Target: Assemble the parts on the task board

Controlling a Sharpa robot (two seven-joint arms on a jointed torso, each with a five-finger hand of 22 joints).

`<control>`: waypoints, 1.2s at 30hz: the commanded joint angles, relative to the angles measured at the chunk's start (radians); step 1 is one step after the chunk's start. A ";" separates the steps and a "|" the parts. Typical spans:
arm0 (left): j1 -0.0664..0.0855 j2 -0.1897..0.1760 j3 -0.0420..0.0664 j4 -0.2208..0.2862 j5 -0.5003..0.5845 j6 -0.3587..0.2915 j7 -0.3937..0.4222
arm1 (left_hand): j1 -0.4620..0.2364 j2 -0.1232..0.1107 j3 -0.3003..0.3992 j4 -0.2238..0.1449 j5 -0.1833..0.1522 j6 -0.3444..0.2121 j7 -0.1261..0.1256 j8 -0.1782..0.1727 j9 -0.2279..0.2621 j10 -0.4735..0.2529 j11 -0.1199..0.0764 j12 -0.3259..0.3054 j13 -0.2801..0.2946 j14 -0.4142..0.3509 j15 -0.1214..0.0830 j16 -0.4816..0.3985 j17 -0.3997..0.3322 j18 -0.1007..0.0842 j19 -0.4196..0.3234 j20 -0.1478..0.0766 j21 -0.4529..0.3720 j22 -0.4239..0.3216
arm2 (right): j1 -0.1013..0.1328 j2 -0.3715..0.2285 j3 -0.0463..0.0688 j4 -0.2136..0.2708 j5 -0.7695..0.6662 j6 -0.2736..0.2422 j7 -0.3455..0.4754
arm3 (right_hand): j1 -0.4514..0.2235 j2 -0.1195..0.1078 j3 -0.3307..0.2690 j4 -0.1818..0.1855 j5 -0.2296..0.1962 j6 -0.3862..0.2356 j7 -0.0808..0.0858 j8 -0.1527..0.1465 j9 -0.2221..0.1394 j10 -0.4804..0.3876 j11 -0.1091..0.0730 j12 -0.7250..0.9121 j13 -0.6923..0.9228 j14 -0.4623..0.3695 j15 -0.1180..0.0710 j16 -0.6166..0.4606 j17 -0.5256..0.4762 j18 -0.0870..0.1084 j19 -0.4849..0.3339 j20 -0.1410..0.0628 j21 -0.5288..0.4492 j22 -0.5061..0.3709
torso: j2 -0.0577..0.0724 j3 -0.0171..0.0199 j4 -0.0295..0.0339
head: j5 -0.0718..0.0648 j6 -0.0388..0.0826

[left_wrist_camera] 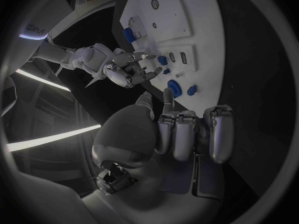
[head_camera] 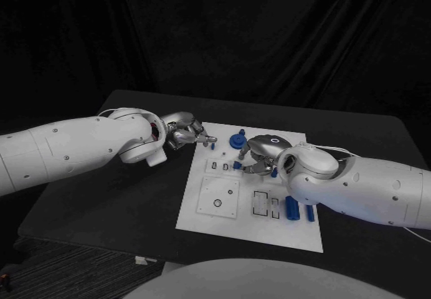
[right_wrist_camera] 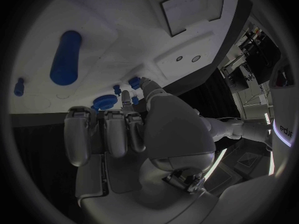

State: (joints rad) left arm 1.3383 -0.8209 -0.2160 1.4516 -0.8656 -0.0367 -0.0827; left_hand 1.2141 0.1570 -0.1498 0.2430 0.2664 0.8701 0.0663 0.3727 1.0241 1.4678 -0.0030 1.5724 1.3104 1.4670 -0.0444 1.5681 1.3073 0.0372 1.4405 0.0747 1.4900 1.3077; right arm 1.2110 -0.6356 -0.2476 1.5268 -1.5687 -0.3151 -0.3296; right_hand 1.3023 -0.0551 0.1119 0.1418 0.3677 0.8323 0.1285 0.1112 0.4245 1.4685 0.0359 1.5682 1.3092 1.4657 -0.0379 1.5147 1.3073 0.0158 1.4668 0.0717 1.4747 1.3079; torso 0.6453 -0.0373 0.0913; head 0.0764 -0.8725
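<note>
meanwhile, right robot hand (head_camera: 258, 157) has its fingers apart beside a small blue part (head_camera: 238, 165) on the task board (head_camera: 225, 215), seating next; left robot hand (head_camera: 187, 134) clenched.

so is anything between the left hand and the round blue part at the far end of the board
Yes. The left hand hovers at the task board far edge, and only bare board and a small blue peg lie before the round blue part.
</note>
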 commanded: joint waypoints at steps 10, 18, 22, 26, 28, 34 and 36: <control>-0.006 0.011 0.001 -0.009 0.008 0.034 -0.003 | 0.013 0.002 0.001 0.006 -0.002 0.004 0.004 -0.009 0.002 0.103 0.008 -0.002 0.260 0.104 0.006 0.003 0.263 0.006 -0.015 -0.001 -0.011 0.132 | -0.017 0.023 0.001 -0.018 -0.008 0.014 0.017 | -0.006 0.010 0.004 -0.001 0.005 0.012 0.000 -0.004 0.000 0.102 0.009 0.003 0.262 0.084 0.010 -0.001 0.148 0.009 0.062 0.006 0.004 0.230 | -0.002 -0.0004 -0.0009 | 0.002 0.000; -0.010 0.015 0.001 -0.011 0.008 0.045 -0.006 | 0.014 0.003 0.001 0.007 -0.002 0.004 0.004 -0.010 0.003 0.103 0.008 -0.002 0.260 0.104 0.006 0.003 0.263 0.007 -0.019 -0.001 -0.014 0.129 | -0.021 0.034 0.001 -0.033 -0.008 0.029 0.024 | -0.005 0.013 0.009 -0.004 0.007 0.026 -0.001 -0.001 0.001 0.102 0.009 0.003 0.262 0.083 0.011 -0.001 0.147 0.009 0.062 0.007 0.004 0.230 | -0.003 -0.0004 0.0007 | -0.003 0.000; -0.011 0.015 0.001 -0.011 0.008 0.049 -0.007 | 0.017 0.003 0.002 0.008 -0.003 0.004 0.004 -0.011 0.004 0.103 0.009 -0.002 0.260 0.104 0.006 0.003 0.263 0.009 -0.024 0.000 -0.017 0.125 | -0.022 0.038 0.001 -0.040 -0.008 0.037 0.032 | 0.001 0.016 0.026 -0.014 0.038 0.061 -0.006 0.007 0.001 0.102 0.006 0.003 0.262 0.083 0.009 -0.001 0.145 0.009 0.061 0.007 0.003 0.230 | -0.003 0.0003 -0.0001 | -0.003 0.000; -0.012 0.016 0.001 -0.011 0.008 0.053 -0.008 | 0.018 0.004 0.002 0.008 -0.003 0.004 0.004 -0.011 0.004 0.103 0.009 -0.002 0.260 0.104 0.006 0.003 0.263 0.009 -0.025 0.000 -0.018 0.123 | -0.023 0.040 0.001 -0.045 -0.008 0.036 0.042 | 0.003 0.017 0.042 -0.022 0.058 0.096 -0.013 0.014 0.004 0.102 0.000 0.003 0.262 0.082 0.005 -0.002 0.142 0.009 0.061 0.004 0.003 0.230 | -0.003 0.0002 0.0003 | -0.004 0.000; -0.013 0.017 0.001 -0.011 0.008 0.054 -0.009 | 0.019 0.004 0.002 0.009 -0.003 0.005 0.004 -0.012 0.005 0.103 0.009 -0.002 0.260 0.104 0.006 0.003 0.263 0.010 -0.027 0.000 -0.019 0.122 | -0.024 0.040 0.001 -0.046 -0.008 0.034 0.047 | 0.009 0.019 0.052 -0.029 0.071 0.112 -0.018 0.019 0.008 0.102 -0.004 0.003 0.262 0.082 0.001 -0.002 0.142 0.010 0.061 0.001 0.003 0.230 | -0.002 0.0004 0.0004 | -0.004 0.000; -0.015 0.018 0.001 -0.011 0.008 0.058 -0.009 | 0.021 0.005 0.003 0.010 -0.003 0.005 0.004 -0.012 0.005 0.103 0.009 -0.002 0.260 0.104 0.006 0.003 0.263 0.010 -0.028 0.000 -0.020 0.122 | -0.025 0.039 0.001 -0.046 -0.008 0.025 0.060 | 0.022 0.022 0.078 -0.053 0.104 0.163 -0.035 0.040 0.029 0.102 -0.019 0.003 0.262 0.081 -0.012 -0.002 0.138 0.010 0.060 -0.010 0.002 0.229 | -0.003 0.0005 -0.0009 | -0.003 0.000; -0.015 0.019 0.001 -0.011 0.008 0.060 -0.008 | 0.022 0.005 0.003 0.010 -0.003 0.005 0.004 -0.013 0.006 0.103 0.009 -0.002 0.260 0.104 0.007 0.003 0.263 0.010 -0.031 0.000 -0.022 0.119 | -0.026 0.037 0.001 -0.044 -0.008 0.022 0.063 | 0.026 0.023 0.087 -0.064 0.123 0.187 -0.044 0.052 0.043 0.102 -0.027 0.003 0.262 0.081 -0.018 -0.002 0.138 0.010 0.060 -0.016 0.002 0.229 | -0.003 0.0005 -0.0011 | -0.003 0.000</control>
State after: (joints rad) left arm 1.3253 -0.8043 -0.2161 1.4392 -0.8650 0.0088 -0.0973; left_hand 1.2280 0.1623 -0.1471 0.2456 0.2670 0.8700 0.0663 0.3648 1.0288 1.4661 -0.0013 1.5769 1.3099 1.4669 -0.0444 1.5681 1.3079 0.0374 1.4191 0.0749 1.4708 1.3075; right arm 1.1920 -0.5968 -0.2440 1.4788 -1.5725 -0.3012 -0.2879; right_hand 1.3136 -0.0365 0.1947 0.0782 0.4844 0.9884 0.1054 0.1502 0.4432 1.4669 0.0119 1.5682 1.3092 1.4651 -0.0520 1.5147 1.3073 0.0159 1.4683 0.0622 1.4746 1.3075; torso 0.6427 -0.0369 0.0912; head 0.0737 -0.8725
